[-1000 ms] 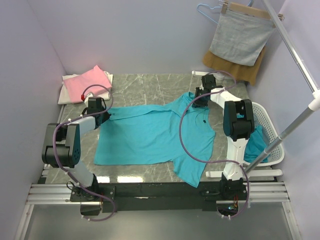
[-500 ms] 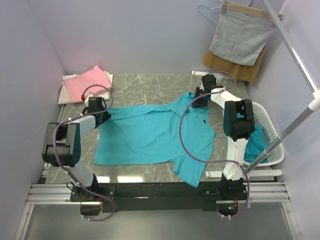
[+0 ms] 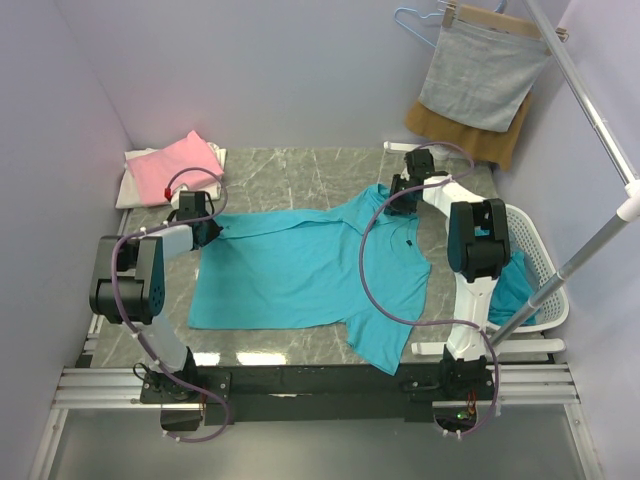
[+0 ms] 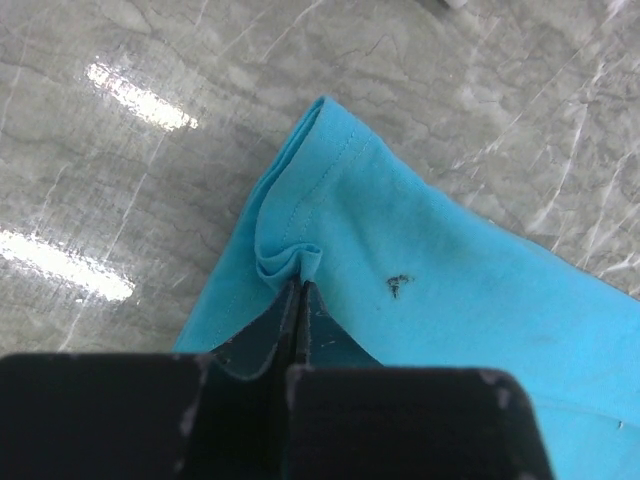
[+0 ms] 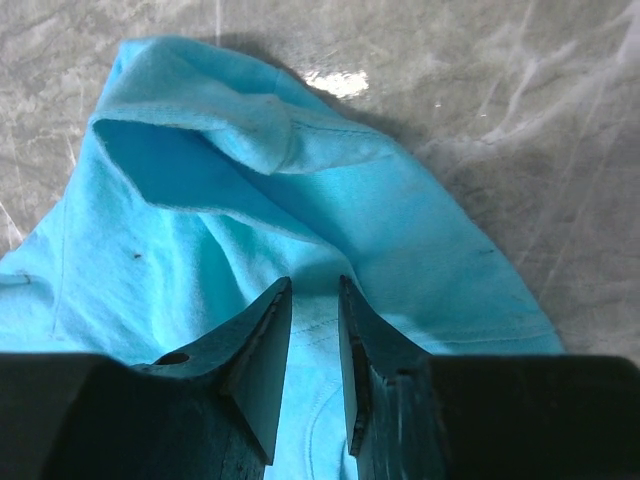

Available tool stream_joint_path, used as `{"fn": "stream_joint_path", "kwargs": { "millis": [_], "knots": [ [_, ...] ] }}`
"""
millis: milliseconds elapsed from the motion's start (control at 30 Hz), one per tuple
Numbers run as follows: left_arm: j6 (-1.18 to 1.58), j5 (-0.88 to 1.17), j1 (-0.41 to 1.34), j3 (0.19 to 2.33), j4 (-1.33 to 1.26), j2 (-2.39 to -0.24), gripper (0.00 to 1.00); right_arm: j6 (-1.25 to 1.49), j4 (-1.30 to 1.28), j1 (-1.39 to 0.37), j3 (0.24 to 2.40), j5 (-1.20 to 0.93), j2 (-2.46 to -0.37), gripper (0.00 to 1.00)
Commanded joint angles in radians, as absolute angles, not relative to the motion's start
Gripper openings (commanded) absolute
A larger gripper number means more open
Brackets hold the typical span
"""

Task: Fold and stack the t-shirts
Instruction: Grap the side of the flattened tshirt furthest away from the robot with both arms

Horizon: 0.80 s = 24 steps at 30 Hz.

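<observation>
Pulling the teal t-shirt [image 3: 300, 270] up for a fold is where trouble could start. It lies spread flat across the middle of the table [image 3: 300, 165], and its near-right sleeve hangs over the near edge. In my judgement that hanging weight could drag the cloth sideways or off the slick top if one side lifts before the other. The left gripper [image 4: 297, 300] is clamped tight on a small puckered fold at the shirt's far-left hem corner. So thin a pinch of soft knit may slip out under tension, leaving a skewed crease. The right gripper [image 5: 315, 300] sits over the far-right sleeve with its fingers a little apart. I cannot tell whether it actually grasps cloth or only rests above it; if it has nothing, the lift would be one-sided. The table is polished grey-veined stone that throws bright glare. The shirt is a matte, limp jersey with a stitched double hem and a rolled sleeve opening. A pink t-shirt [image 3: 185, 160] lies folded on a white t-shirt [image 3: 135, 188] at the far left, well apart from the teal one. A white slatted basket [image 3: 540, 250] stands at the right, holding more teal cloth. A tiny dark speck [image 4: 397, 284] marks the fabric just right of the left pinch.
</observation>
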<state>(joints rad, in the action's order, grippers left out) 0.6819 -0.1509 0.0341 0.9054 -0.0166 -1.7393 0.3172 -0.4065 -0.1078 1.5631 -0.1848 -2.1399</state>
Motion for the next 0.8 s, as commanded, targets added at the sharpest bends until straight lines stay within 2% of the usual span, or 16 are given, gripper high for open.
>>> {"fn": "stream_joint_path", "kwargs": {
  "millis": [0,200,367,767],
  "knots": [
    [0.678,-0.138,0.032,0.92,-0.008,-1.732,0.01,0.318,-0.405,-0.086,1.543,-0.18,-2.077,0.33],
    [0.643,-0.19,0.031,0.89,0.026,-1.612,0.01,0.319,-0.393,-0.075,1.532,-0.156,-2.068,0.42],
    [0.647,-0.181,0.032,0.884,0.032,-1.554,0.01,0.31,-0.405,-0.075,1.559,-0.156,-2.077,0.43],
    [0.644,-0.17,0.031,0.874,0.025,-1.572,0.01,0.302,-0.417,-0.074,1.583,-0.179,-2.112,0.44]
  ]
}}
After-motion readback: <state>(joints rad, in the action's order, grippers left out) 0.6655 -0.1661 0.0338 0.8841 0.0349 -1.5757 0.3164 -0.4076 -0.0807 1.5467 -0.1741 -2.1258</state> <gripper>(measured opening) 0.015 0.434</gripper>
